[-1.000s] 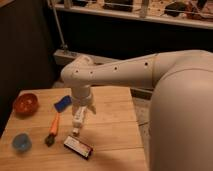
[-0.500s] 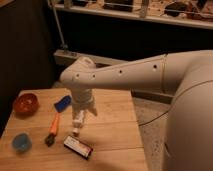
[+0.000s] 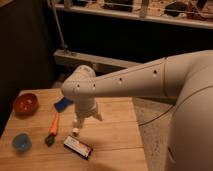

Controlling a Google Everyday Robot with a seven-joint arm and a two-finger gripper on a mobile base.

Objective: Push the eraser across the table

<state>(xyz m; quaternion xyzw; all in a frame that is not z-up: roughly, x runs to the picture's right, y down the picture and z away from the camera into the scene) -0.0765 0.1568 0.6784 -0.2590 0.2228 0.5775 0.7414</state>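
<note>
Now we see the robot's 1 arm (image 3: 125, 82) reaching in from the right, its white wrist bent down over the table (image 3: 116, 136). The gripper (image 3: 76, 131) points down at the pale planks, its tip well above the front half of the tabletop. It is more than half open, and we make out nothing in its hold.

The eraser (image 3: 78, 147) lies flat near the front edge of the table, a dark block with a light face and a red stripe, set at a slant so that its right end sits closer to the front edge. It is below and in front of the gripper tip, near the eraser's left end; the 2 do not touch.

Just left of the gripper, a carrot (image 3: 53, 127) lies roughly lengthwise, its dark end toward the front. A blue pad (image 3: 63, 104) rests farther back, partly behind the wrist. At the left side we count 2 round dishes: a red-orange bowl (image 3: 26, 103) toward the back corner and a small blue bowl (image 3: 21, 141) toward the front.
</note>
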